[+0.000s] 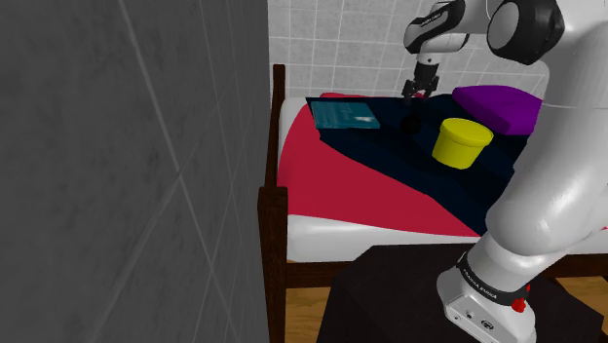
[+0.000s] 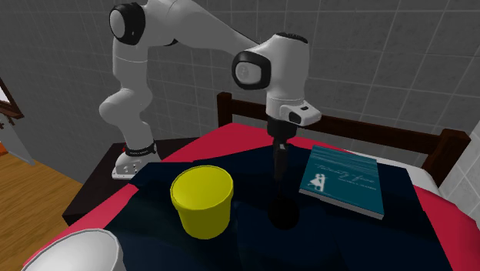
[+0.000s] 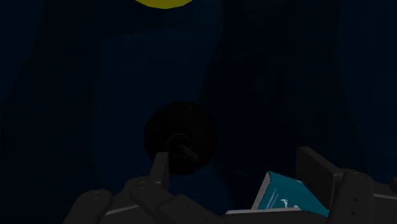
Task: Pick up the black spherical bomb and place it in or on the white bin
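Note:
The black spherical bomb (image 2: 283, 212) lies on the dark navy blanket, between the yellow tub and the teal book. In the wrist view the bomb (image 3: 180, 137) has a short stub on top and sits ahead of the fingers, closer to one finger (image 3: 159, 168) than the other. My gripper (image 2: 278, 178) hangs a little above it, open, touching nothing. From the shoulder view the gripper (image 1: 417, 95) is over the bomb (image 1: 410, 125). The white bin (image 2: 77, 250) shows its round rim at the second exterior view's lower left, nearer the camera than the yellow tub.
A yellow tub (image 2: 201, 200) stands close beside the bomb. A teal book (image 2: 344, 181) lies flat on its other side. A purple pillow (image 1: 499, 105) rests on the bed, away from the headboard. The dark wooden bed frame (image 1: 274, 239) meets a grey wall (image 1: 127, 175).

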`<action>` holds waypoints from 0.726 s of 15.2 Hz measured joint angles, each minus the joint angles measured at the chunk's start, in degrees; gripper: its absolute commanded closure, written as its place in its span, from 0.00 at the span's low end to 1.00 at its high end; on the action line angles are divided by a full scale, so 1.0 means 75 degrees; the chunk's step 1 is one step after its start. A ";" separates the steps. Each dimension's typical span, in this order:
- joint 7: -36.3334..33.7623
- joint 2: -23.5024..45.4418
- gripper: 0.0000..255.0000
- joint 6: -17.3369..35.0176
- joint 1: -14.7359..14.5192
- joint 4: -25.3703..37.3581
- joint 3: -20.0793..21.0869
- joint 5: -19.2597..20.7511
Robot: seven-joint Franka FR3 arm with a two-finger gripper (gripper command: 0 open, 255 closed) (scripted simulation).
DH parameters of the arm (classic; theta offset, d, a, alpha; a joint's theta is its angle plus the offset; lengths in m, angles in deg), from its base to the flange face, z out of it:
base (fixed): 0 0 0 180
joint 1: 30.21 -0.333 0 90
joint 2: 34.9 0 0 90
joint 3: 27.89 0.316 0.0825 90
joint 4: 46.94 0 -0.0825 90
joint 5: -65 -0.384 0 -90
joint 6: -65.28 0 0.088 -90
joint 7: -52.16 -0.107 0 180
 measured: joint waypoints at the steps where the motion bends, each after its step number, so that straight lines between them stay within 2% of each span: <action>1: 0.0099 0.0349 0.00 -0.0025 0.0146 0.0349 -0.0005 -0.0127; 4: 0.0207 0.1071 0.00 -0.0168 0.0447 0.1153 0.0000 -0.0348; 11: 0.0304 0.1521 0.00 0.0311 0.0592 0.1097 0.0068 -0.0518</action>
